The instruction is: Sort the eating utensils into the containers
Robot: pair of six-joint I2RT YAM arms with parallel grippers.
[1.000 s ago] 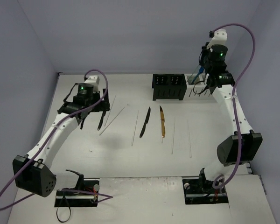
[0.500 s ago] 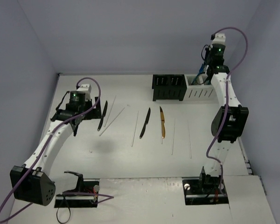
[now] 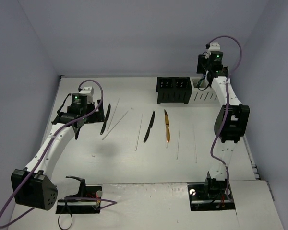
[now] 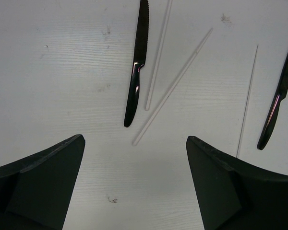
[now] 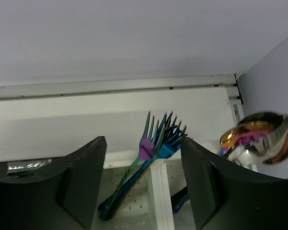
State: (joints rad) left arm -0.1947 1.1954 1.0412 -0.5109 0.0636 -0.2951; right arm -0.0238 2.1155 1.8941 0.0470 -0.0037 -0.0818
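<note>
Right gripper (image 5: 143, 141) is hanging released above iridescent forks (image 5: 158, 136) in the white caddy (image 5: 159, 196); left gripper (image 4: 134, 140) is gaping, black knife (image 4: 136, 72) just ahead.

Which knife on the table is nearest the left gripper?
The leftmost black knife, its handle end just ahead of the open left gripper. The other black knife and the gold knife lie farther right.

Table: two black knives (image 3: 149, 125), one gold knife (image 3: 167, 125), six white chopsticks (image 3: 138, 130). One black caddy (image 3: 174, 89); one white caddy (image 3: 205, 96), holding at least two forks (image 5: 156, 139) and one spoon (image 5: 259, 139).
</note>
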